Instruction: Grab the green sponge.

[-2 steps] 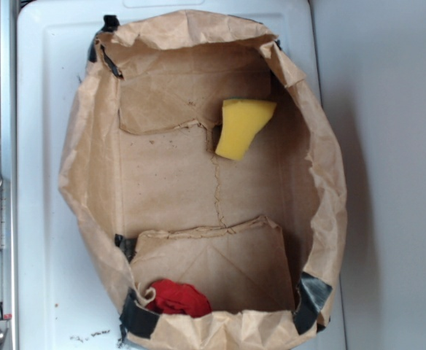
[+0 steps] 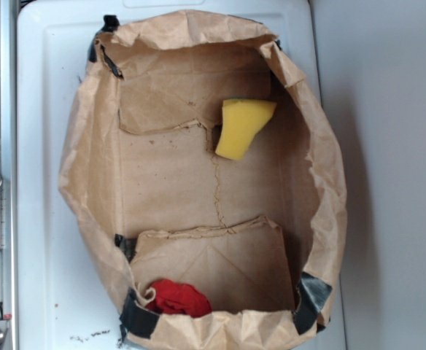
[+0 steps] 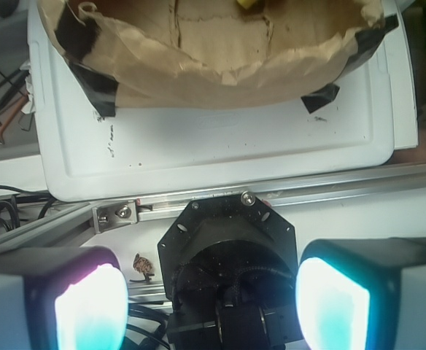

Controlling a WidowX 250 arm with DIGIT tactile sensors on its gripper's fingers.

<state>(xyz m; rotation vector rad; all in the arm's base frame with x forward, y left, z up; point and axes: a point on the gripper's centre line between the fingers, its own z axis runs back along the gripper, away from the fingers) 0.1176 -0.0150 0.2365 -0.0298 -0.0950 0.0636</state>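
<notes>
Two things lie in the paper bag (image 2: 89, 168): a red cloth (image 2: 178, 297) at its near-left end and the green sponge (image 2: 242, 128) toward the far right, propped on the bag's floor. It looks light and squashy; pinching across its curved sides should hold. The pincer (image 3: 211, 306) stands wide open, empty, well short of the bag, over the robot's base.

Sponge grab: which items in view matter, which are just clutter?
Job:
green sponge, in the paper bag
gripper, open, outside the bag

Clutter:
red cloth
white tray
hex keys
</notes>
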